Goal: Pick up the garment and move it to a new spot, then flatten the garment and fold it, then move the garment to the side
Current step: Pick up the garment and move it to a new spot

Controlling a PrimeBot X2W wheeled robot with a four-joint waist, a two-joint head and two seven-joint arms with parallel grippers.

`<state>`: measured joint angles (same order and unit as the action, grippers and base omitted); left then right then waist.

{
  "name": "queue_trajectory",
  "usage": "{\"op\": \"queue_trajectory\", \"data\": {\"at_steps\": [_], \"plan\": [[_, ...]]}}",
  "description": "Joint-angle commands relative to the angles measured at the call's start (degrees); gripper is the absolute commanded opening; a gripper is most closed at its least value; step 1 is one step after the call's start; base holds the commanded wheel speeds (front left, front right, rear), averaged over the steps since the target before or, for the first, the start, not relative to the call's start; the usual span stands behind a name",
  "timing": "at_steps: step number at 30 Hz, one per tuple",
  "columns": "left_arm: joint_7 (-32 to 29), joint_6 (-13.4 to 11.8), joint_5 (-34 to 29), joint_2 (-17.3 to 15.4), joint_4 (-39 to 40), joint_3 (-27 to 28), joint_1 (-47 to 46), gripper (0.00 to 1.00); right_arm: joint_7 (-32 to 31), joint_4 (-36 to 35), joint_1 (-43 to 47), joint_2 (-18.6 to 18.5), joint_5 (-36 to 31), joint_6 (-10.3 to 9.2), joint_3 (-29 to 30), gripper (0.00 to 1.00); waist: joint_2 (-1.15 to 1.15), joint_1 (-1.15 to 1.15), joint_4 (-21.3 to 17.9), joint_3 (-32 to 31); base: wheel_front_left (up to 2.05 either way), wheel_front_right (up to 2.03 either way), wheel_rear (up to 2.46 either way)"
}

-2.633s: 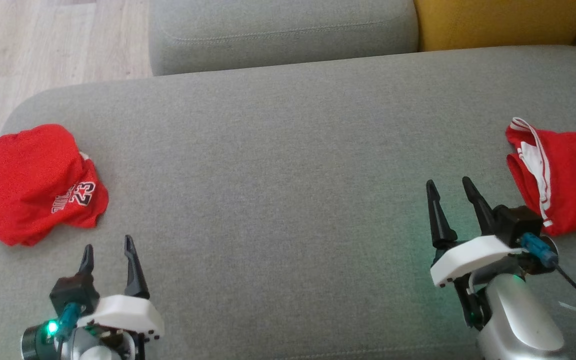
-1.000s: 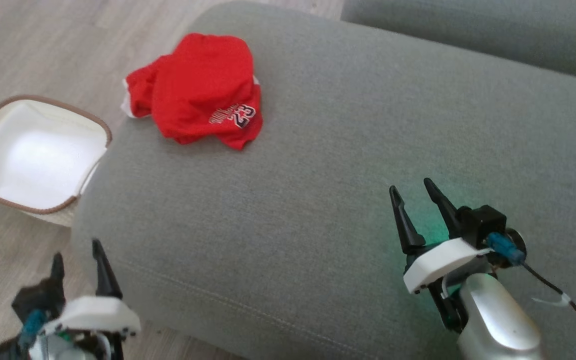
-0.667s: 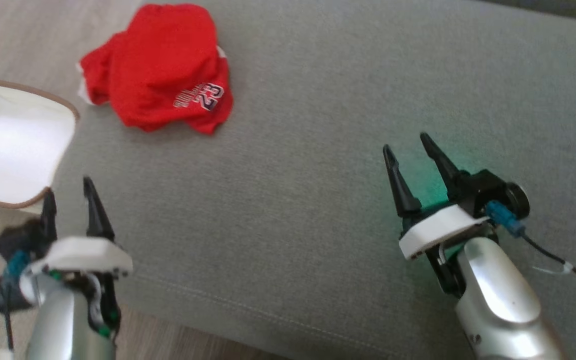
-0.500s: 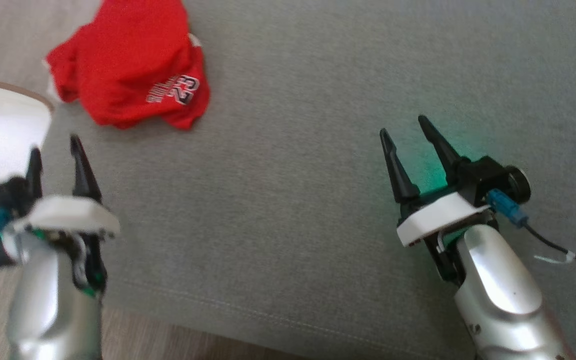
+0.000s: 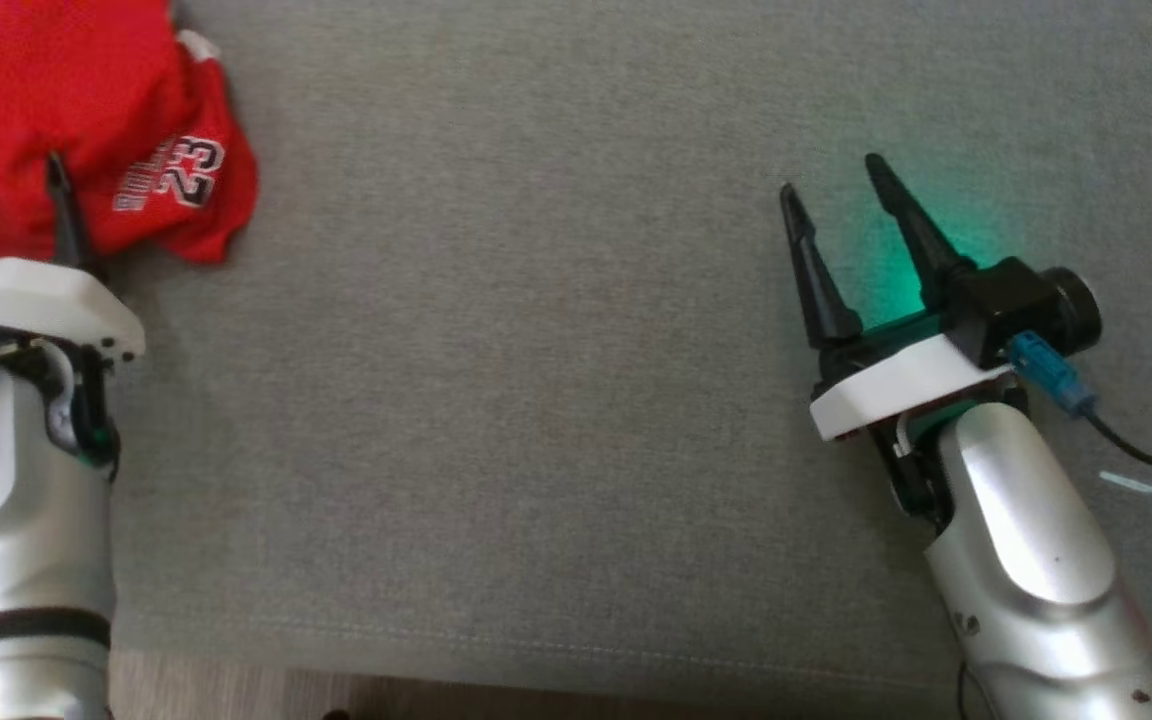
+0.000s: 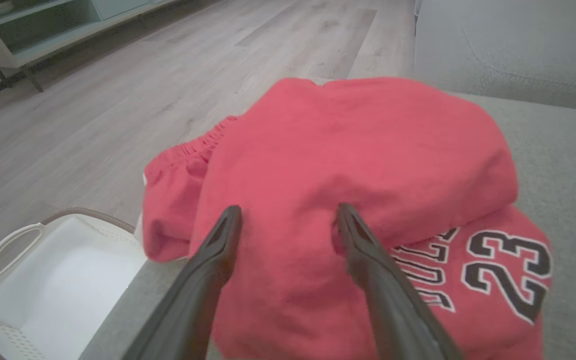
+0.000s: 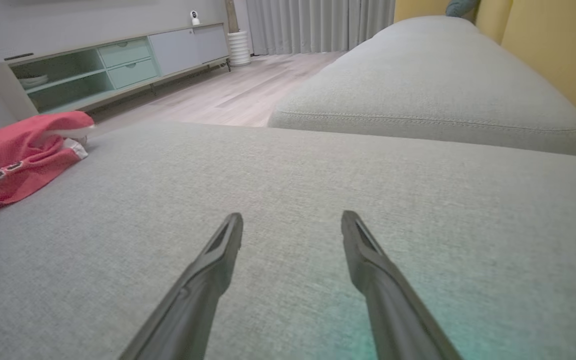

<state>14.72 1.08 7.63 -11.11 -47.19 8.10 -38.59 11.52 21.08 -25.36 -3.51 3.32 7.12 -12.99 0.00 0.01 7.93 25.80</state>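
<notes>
The garment (image 5: 86, 100) lies bunched at the left edge of the sofa cushion (image 5: 556, 420), directly ahead of the left arm's fingers (image 6: 217, 250). They are spread wide and hold nothing. Their tips sit over the nearest fold of the cloth, but whether they touch it I cannot tell. The heap runs crosswise to those fingers: the gathered waistband (image 6: 203, 147) is at the cushion's left edge and the printed number (image 6: 508, 265) is toward the cushion's middle. The left arm is plainly the nearer one. The right arm's fingers (image 5: 911, 225) are also fully apart and empty, and they hover over bare cushion well apart from the cloth. Just past the left edge a white basket (image 6: 68, 280) stands on the floor (image 6: 118, 100), so a lift should probably draw the cloth rightward. There, the wide bare stretch between the two arms leaves room for spreading it out.
</notes>
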Motion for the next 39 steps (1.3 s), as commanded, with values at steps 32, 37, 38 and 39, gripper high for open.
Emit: {"op": "queue_trajectory", "data": {"at_steps": [32,37,38,39], "plan": [[0.3,5.3,-3.0,3.2,9.2,-10.7,-2.8,0.00,3.2,2.9,1.5,0.6,8.1,0.36,-0.7,1.00,0.00,-0.01,-15.0,-8.5,0.00,0.00,0.00],[0.3,5.6,-1.6,6.5,11.9,-13.5,-0.6,0.00,3.4,3.6,1.5,0.6,9.6,0.36,-1.2,1.00,0.00,-0.01,-19.3,-9.0,0.00,0.00,0.00],[0.3,5.7,-1.1,7.0,12.3,-14.3,-0.1,0.00,3.4,3.7,1.6,0.6,9.9,0.36,-1.4,1.00,0.00,-0.01,-19.9,-9.1,0.00,0.00,0.00],[0.3,5.8,-0.8,7.4,12.5,-15.4,0.5,0.00,3.4,3.6,1.6,0.6,10.1,0.36,-1.6,1.00,0.00,-0.01,-20.5,-9.1,0.00,0.00,0.00]]}}
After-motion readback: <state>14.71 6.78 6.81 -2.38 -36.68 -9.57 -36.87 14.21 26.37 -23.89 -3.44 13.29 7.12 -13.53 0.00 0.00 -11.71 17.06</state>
